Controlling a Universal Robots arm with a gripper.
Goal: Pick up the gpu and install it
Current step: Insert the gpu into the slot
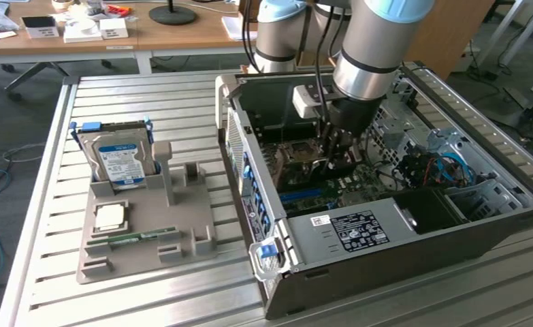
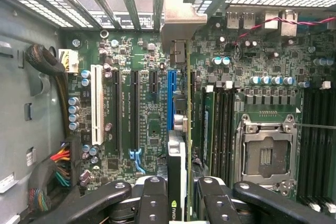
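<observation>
Over on the exterior view's left, the slatted desk (image 1: 139, 102) carries a grey parts stand (image 1: 130, 264). A hard drive (image 1: 119, 160) stands upright in it, with a square chip (image 1: 110, 216) and a green memory stick (image 1: 143, 237) lying flat below. None of those is what the job calls for.

Next along sits the open computer case (image 1: 412, 252), lying on its side. The arm (image 1: 375, 41) reaches straight down into it, and the gripper (image 1: 339, 153) is low over the board.

From the wrist view you see the work itself. Reading across the motherboard (image 2: 149, 129), there is a bundle of coloured cables (image 2: 60, 166) by the case wall, then a white slot (image 2: 96, 103), then black slots, then a blue slot (image 2: 170, 98). Just beside that blue slot hangs the graphics card (image 2: 177, 156), seen edge-on. The gripper (image 2: 181, 190) is clamped on it at a fairly narrow width, a finger pressed to each face. The card's metal end plate (image 2: 178, 22) is up by the rear openings of the case. Further on are the memory slots and the bare processor socket (image 2: 266, 153).

So, as I judge it, the picking-up is done: the card is off the desk, firmly held and inside the case. It looks roughly lined up along the blue slot, perhaps a touch to the socket side of it. I cannot tell from here whether its lower edge has entered the slot. With the gripper holding it, I would call the installing unfinished.
</observation>
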